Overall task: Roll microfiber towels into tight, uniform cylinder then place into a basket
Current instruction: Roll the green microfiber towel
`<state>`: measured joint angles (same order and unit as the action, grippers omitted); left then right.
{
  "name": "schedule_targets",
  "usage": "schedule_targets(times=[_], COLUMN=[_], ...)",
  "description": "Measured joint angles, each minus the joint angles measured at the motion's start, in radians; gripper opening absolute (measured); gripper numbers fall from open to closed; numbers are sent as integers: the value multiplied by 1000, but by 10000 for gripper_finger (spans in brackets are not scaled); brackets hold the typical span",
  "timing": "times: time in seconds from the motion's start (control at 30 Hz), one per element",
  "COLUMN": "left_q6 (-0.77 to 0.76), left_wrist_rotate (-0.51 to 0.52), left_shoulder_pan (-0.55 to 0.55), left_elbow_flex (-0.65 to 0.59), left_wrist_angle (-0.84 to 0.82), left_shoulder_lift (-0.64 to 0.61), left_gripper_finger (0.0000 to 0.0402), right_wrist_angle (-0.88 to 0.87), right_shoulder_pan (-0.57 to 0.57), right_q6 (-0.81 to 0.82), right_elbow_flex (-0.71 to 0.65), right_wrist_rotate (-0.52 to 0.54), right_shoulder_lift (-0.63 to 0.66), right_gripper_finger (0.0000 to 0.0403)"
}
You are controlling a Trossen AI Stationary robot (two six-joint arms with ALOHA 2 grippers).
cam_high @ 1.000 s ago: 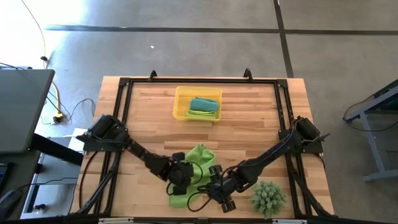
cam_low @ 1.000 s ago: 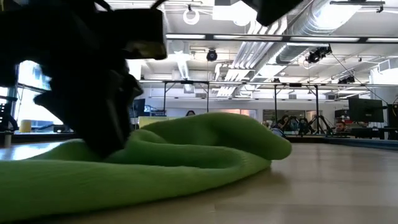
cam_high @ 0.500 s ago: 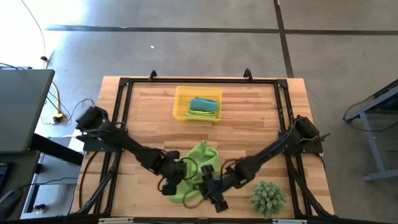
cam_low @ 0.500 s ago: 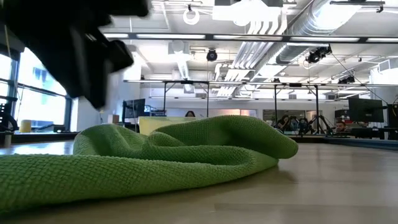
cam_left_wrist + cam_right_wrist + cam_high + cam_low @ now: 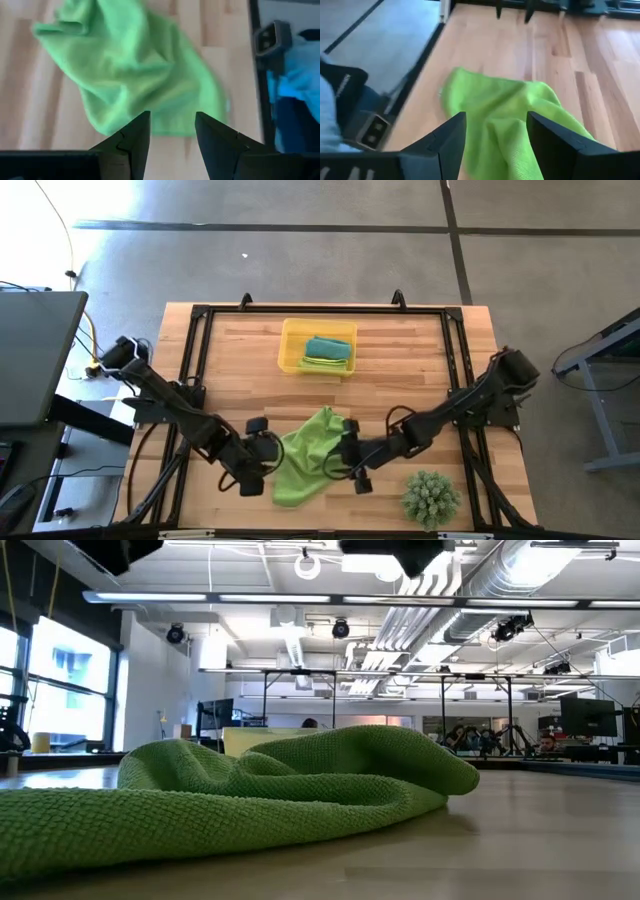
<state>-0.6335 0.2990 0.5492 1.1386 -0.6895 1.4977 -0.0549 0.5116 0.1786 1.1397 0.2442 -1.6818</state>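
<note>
Movement: both arms are backing off the lime towel compared with a second ago. They were bunched right on top of it near the bottom middle of the high view, and now they're sitting on either side of it. In the low view the dark arm that was blocking the left of the frame is out of the way.

Left gripper: sitting lower left of centre in the high view, just beside the towel's left edge. Its wrist view is showing both fingers spread apart with nothing between them, so it's released.

Right gripper: hanging just right of the towel in the high view. Fingers are parted too and gripping nothing.

Loose towel: a lime-green microfiber cloth, lying crumpled and unrolled on the wood between the two grippers, lower middle of the high view. In the low view it's humping up in soft folds across the left and centre.

Basket: yellow tray sitting upper centre of the table, well apart from the loose towel.

Towels in basket: a teal one and a lime one are lying inside it, side by side.

Plant: spiky green ball sitting at the lower right of the table, near the right arm.
</note>
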Motion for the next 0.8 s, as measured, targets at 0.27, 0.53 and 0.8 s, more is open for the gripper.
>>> schedule_targets(times=[0.27,0.53,0.8], left_q6=[42,35,35], left_wrist_rotate=[131,125,108], left_shoulder_pan=[-67,-137,-125], left_elbow_flex=[-1,-2,-2], left_wrist_angle=[11,-1,-26], left_shoulder_lift=[-16,-14,-13], left_gripper_finger=[147,147,147], right_wrist_angle=[-33,-79,-14], right_shoulder_pan=[-110,-301,-345], right_q6=[-4,-92,-180], right_elbow_flex=[-169,-191,-189], right_wrist_rotate=[81,-179,-248], right_shoulder_lift=[61,39,-45], right_gripper_finger=[201,200,167])
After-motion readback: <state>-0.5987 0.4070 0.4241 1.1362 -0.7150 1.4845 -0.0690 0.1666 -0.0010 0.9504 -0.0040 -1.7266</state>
